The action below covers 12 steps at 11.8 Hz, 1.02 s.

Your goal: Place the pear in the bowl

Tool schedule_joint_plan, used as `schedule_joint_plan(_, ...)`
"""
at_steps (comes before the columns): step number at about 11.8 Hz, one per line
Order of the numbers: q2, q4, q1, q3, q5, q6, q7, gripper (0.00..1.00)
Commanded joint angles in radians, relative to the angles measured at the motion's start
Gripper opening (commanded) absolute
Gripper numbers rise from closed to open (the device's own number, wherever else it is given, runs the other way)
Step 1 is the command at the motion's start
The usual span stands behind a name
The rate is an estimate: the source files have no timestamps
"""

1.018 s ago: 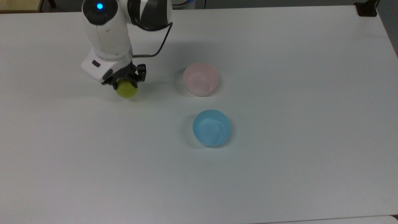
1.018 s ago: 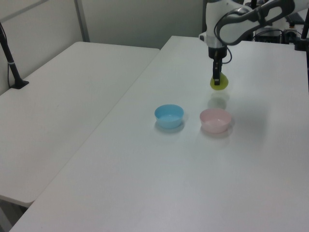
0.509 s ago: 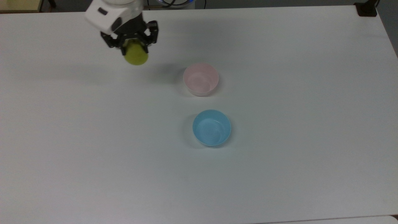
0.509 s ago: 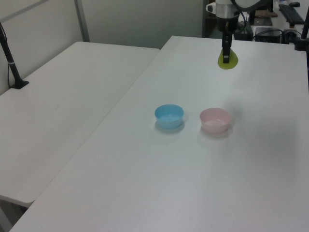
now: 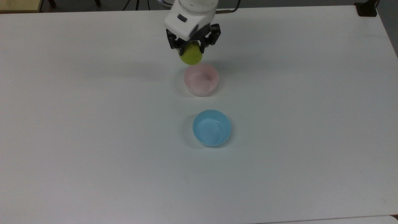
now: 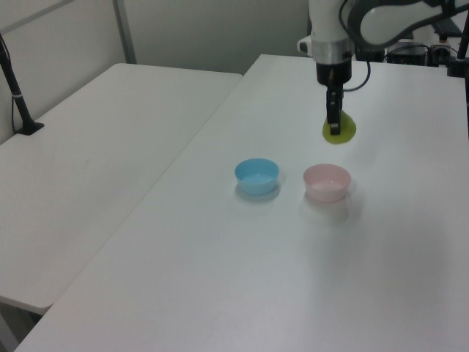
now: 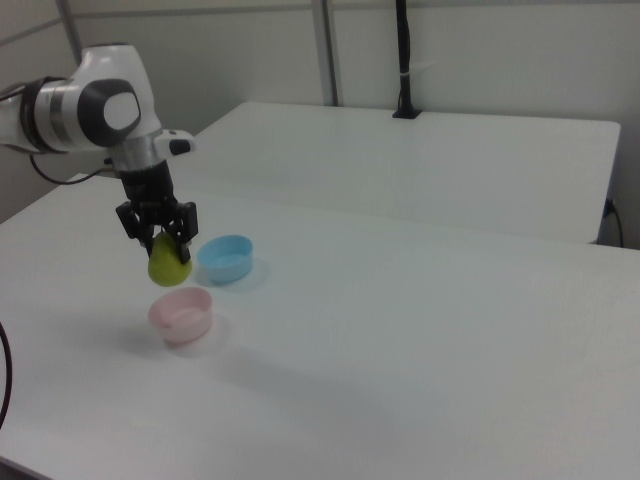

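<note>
Gripper (image 5: 192, 46) first: we see it clamped on the pear (image 5: 190, 56), fingers closed on the fruit's upper part, holding it in the air clear of the tabletop (image 5: 93, 140). Taking the pink bowl (image 5: 201, 79) as our landmark, the pear hangs above and just beyond its rim on the side facing away from the blue bowl (image 5: 211, 128); in the right view we find the pear (image 7: 168, 264) just above the pink bowl (image 7: 181, 314). That bowl holds nothing, and the blue bowl sits near it on the white surface.
</note>
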Motion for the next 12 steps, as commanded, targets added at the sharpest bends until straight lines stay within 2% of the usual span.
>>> schedule_joint_plan(1,0.077,-0.024,0.049,-0.014,0.006,0.101,0.063,0.32)
schedule_joint_plan(6,0.135,-0.075,0.052,-0.014,0.005,0.204,0.063,0.33)
schedule_joint_plan(8,0.156,-0.076,0.052,-0.014,0.005,0.207,0.063,0.36)
schedule_joint_plan(10,0.163,-0.076,0.052,-0.014,0.005,0.207,0.063,0.47)
schedule_joint_plan(11,0.163,-0.076,0.050,-0.015,0.005,0.207,0.063,0.68)
schedule_joint_plan(12,0.163,-0.075,0.049,-0.015,0.003,0.207,0.063,0.81)
